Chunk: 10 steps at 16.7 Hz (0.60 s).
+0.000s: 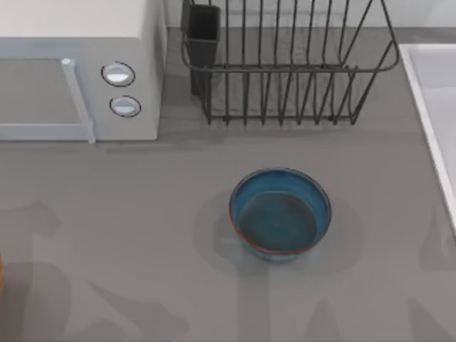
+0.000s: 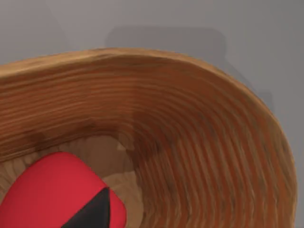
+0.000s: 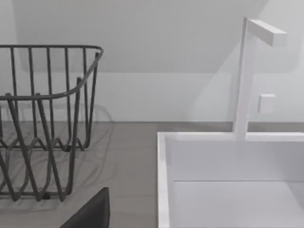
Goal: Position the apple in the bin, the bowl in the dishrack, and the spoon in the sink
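Observation:
The blue bowl (image 1: 280,211) with a reddish rim stands upright on the grey table, in the middle and in front of the black wire dishrack (image 1: 285,68). The white sink (image 1: 425,85) lies along the right edge. In the left wrist view the red apple (image 2: 52,190) lies inside the wooden bin (image 2: 190,66), with a dark part of my left gripper (image 2: 97,211) just in front of it. A dark part of my right gripper (image 3: 92,213) hangs over the table between the dishrack (image 3: 47,96) and the sink (image 3: 164,180). The spoon is out of view.
A white microwave (image 1: 78,71) with two round knobs stands at the back left. A white faucet (image 3: 244,76) rises behind the sink. An orange-brown sliver (image 1: 1,274) touches the left edge of the top view. Arm shadows fall on the front of the table.

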Motion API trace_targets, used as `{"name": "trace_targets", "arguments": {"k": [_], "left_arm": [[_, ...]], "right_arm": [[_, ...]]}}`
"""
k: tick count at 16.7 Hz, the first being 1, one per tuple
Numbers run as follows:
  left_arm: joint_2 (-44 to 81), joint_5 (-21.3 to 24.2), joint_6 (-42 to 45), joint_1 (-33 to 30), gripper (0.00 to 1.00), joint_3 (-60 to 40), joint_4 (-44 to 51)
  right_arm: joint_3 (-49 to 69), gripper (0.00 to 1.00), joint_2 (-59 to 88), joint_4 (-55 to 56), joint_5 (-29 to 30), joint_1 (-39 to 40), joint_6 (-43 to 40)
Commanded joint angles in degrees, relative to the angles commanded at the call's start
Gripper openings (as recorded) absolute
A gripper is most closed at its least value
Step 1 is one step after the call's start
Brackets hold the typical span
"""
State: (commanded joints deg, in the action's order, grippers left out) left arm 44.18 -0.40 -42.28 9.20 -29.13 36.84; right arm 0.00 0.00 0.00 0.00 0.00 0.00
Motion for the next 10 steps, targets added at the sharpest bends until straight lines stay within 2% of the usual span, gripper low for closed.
{"name": "trace_targets", "arguments": {"k": [6, 10], "left_arm": [[-26.6, 0.1, 25.6, -5.3, 1.0, 17.4, -21.2], [-40.1, 0.3, 38.3, -8.2, 1.0, 26.1, -32.8]], "right_arm": [[0.0, 1.0, 0.0, 0.0, 0.0, 0.0, 0.0], [0.0, 1.0, 0.0, 0.0, 0.0, 0.0, 0.0]]}}
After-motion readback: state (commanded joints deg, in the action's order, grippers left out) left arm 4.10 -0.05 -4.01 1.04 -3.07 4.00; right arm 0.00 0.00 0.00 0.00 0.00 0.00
